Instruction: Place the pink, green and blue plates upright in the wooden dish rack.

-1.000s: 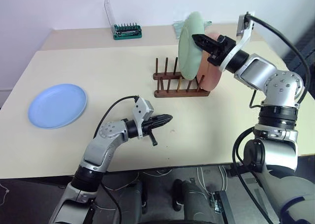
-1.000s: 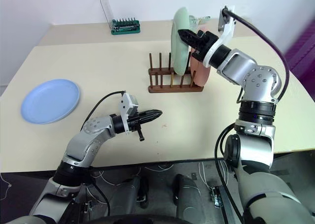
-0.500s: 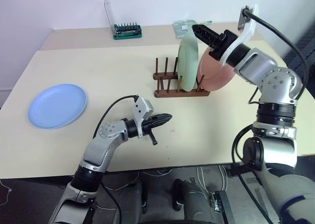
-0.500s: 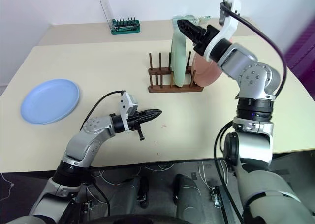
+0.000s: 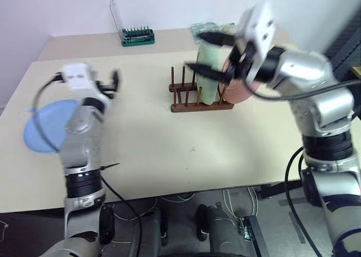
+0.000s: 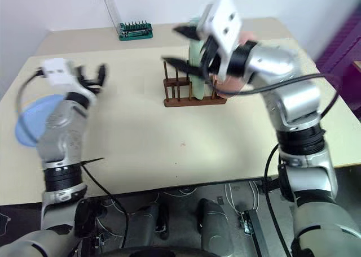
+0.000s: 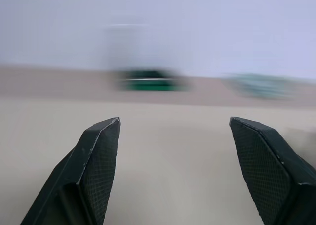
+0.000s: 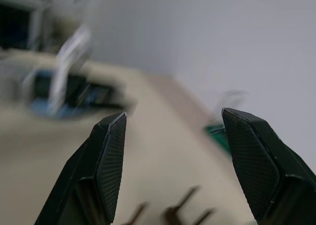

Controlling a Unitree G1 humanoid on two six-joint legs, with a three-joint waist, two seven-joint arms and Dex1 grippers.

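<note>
Cream/beige tabletop (image 5: 169, 138), matte, mostly bare. Second beige surface (image 5: 84, 42) butted behind it, seam visible along the back edge. Plain white wall (image 5: 56, 8) behind. Dark floor below the front edge with loose cables (image 5: 180, 197).

No readable writing, brand or label anywhere. Bit holder (image 5: 138, 36) on the back surface: green base, row of small bits, clear upright lid; any print on it too small to read.

Wooden dish rack (image 5: 200, 96) toward the back of the tabletop, slightly right of center, dark reddish-brown, pegs up. Green plate (image 5: 207, 73) standing upright on edge in the rack. Pink plate (image 5: 245, 85) just to the right of it at the rack's right end, tilted, partly hidden by the right arm; cannot tell how it seats in the pegs. Blue plate (image 5: 42, 127) flat on the table at the far left, well apart from the rack, partly hidden behind the left arm.

Right gripper (image 5: 206, 53) raised in front of the green plate's upper half, fingers spread wide apart, nothing between them; right wrist view confirms both fingertips (image 8: 111, 160) well separated with only blurred table and wall beyond. Left gripper (image 5: 107, 82) up over the left part of the table, near the blue plate, motion-blurred; left wrist view shows fingers (image 7: 98, 160) wide apart, empty, facing the bit holder and wall.
</note>
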